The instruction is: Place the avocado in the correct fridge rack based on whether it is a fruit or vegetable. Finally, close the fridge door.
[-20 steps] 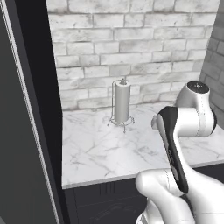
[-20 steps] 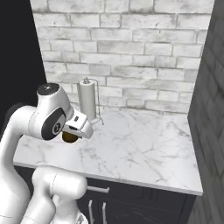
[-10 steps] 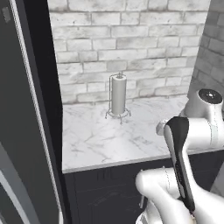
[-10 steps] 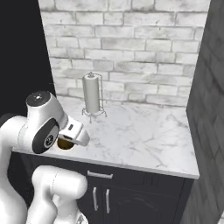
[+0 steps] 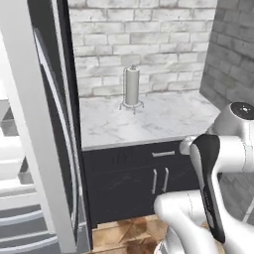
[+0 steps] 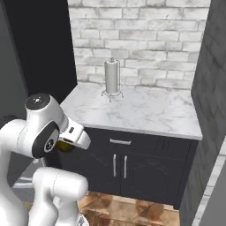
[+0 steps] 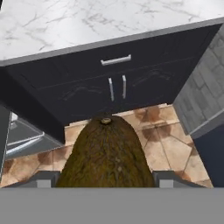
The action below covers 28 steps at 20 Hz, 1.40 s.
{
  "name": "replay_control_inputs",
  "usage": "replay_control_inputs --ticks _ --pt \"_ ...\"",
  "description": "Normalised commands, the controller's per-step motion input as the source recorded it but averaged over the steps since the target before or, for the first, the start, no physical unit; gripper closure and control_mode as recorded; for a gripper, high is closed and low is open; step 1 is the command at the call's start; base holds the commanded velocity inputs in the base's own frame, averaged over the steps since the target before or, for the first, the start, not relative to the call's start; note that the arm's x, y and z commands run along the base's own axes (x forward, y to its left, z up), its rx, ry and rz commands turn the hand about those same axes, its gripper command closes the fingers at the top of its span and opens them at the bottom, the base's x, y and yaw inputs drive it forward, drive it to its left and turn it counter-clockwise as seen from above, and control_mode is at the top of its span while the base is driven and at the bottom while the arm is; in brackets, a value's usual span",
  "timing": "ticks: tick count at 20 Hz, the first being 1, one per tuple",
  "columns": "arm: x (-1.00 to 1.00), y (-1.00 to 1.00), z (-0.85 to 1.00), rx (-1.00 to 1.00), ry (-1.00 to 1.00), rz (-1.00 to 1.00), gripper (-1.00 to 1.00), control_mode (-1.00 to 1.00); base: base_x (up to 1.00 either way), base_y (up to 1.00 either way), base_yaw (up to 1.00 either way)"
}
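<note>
The avocado, brown-olive and rough-skinned, sits large at the bottom of the hand view between the two dark fingertips. My gripper is shut on it. In the right base view the avocado peeks out under the white hand at the left, and my gripper hangs in front of the dark cabinets, away from the counter. The fridge stands open at the far left of the left base view, showing a pale door edge and grey ledges. The fridge rack with the orange item is out of view.
A marble counter carries a paper towel holder against the brick wall. Below it are a black drawer and cabinet doors. A dark wall closes the right side. Brown floor tiles lie ahead.
The base has backed away and turned, so the whole scene shifted: the counter is farther off, cabinet fronts and floor show, and the open fridge enters at left. The avocado stays gripped.
</note>
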Motion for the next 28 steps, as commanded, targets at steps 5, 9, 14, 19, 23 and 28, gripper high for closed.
replay_control_inputs --ticks 5,9,14,19,23,28 --pt "0.00 0.00 0.00 0.00 0.00 0.00 1.00 1.00 -0.69 0.89 0.06" --pt "0.00 0.00 0.00 0.00 0.00 0.00 1.00 1.00 -0.78 0.87 0.07" --pt "0.00 0.00 0.00 0.00 0.00 0.00 1.00 1.00 -0.97 0.18 0.02" --pt "0.00 0.00 0.00 0.00 0.00 0.00 1.00 1.00 -0.32 0.97 0.10" --pt "0.00 0.00 0.00 0.00 0.00 0.00 1.00 1.00 0.05 1.00 0.09" --pt "0.00 0.00 0.00 0.00 0.00 0.00 1.00 1.00 0.41 0.71 0.05"
